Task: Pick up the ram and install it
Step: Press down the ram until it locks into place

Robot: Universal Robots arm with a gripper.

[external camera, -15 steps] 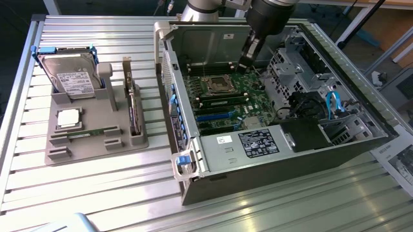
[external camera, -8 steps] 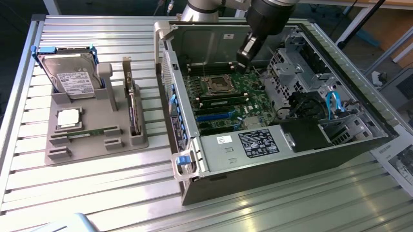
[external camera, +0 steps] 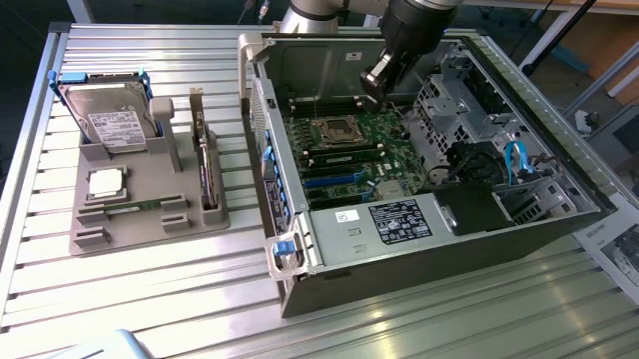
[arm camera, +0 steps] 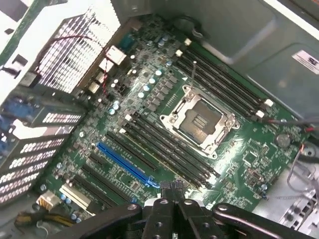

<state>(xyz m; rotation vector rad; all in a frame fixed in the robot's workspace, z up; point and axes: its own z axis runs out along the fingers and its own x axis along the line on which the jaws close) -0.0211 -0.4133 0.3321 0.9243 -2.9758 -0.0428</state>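
Our end effector (arm camera: 174, 199), closed and empty, hovers over the motherboard (arm camera: 164, 129); the ram (external camera: 140, 203) waits in the bench (external camera: 399, 329) holder; alignment with the slot matters.

An open computer case (external camera: 559, 224) lies on its side on a slatted metal table (external camera: 200, 299). Inside it sits a green motherboard (external camera: 349, 153) with an empty CPU socket (arm camera: 199, 119), black memory slots on both sides of the socket, and a blue expansion slot (arm camera: 124, 162). On the exterior view's left, a grey holder (external camera: 150, 217) carries a hard drive (external camera: 110, 116), a silver processor (external camera: 107, 182) and an upright card (external camera: 205, 161)
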